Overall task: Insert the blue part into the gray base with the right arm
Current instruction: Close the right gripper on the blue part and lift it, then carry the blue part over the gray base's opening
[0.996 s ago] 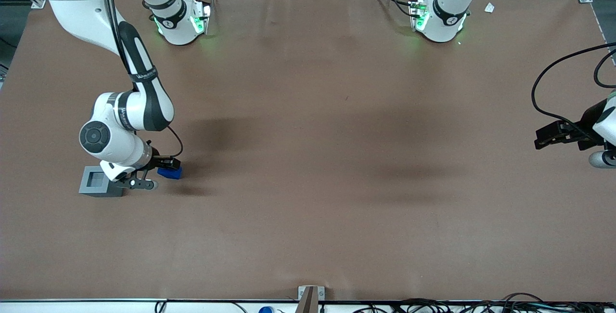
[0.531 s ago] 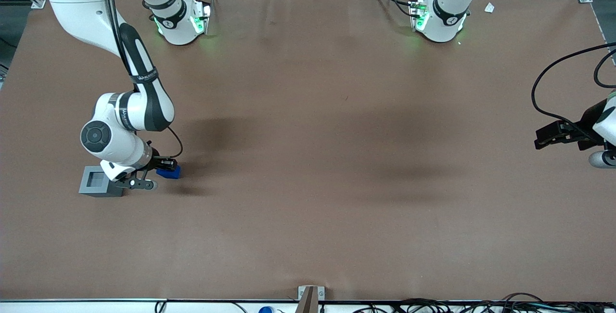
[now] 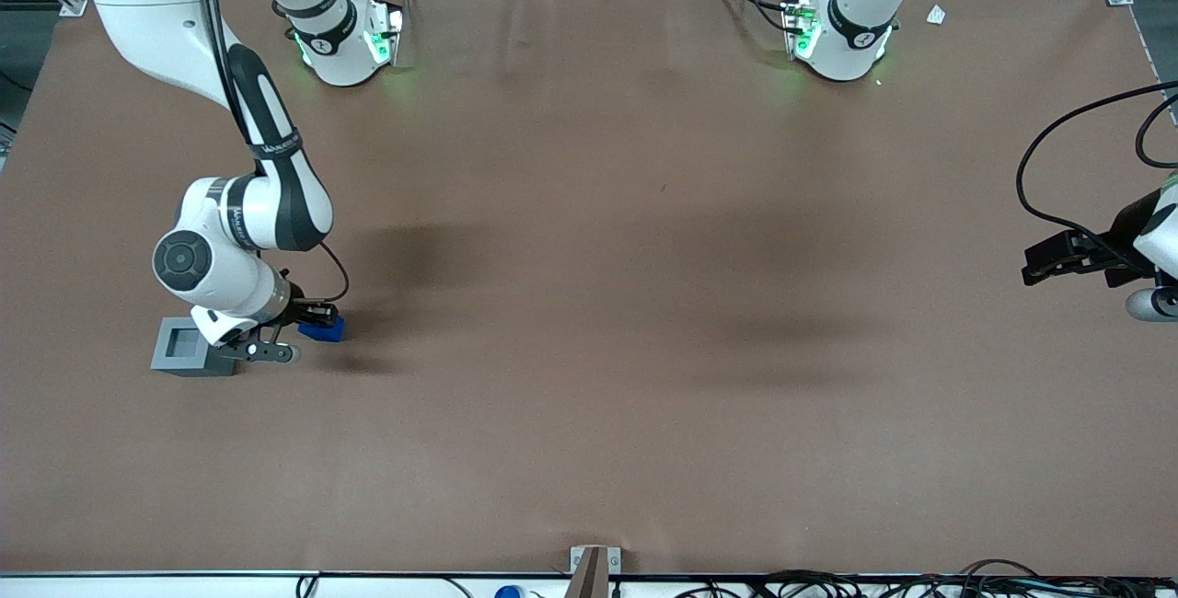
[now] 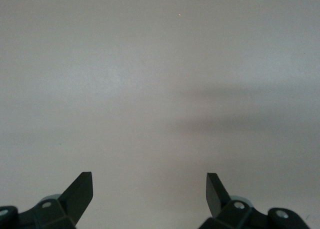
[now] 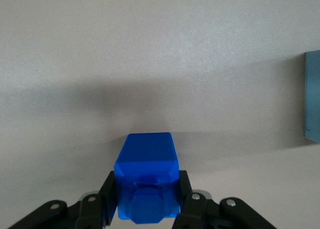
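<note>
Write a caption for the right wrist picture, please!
Gripper shut on the blue part, with the gray base waiting nearby.

Not much text to be read here

White lettering is seen on the black band (image 3: 276,144) of the right arm (image 3: 241,223), but it can't really be made out; nothing else is legible.

Front view: high up, looking steeply down over the whole brown surface (image 3: 644,350). Right wrist view: close in, down past the claw (image 5: 147,201) at the blue part (image 5: 147,159), shared with front.
</note>
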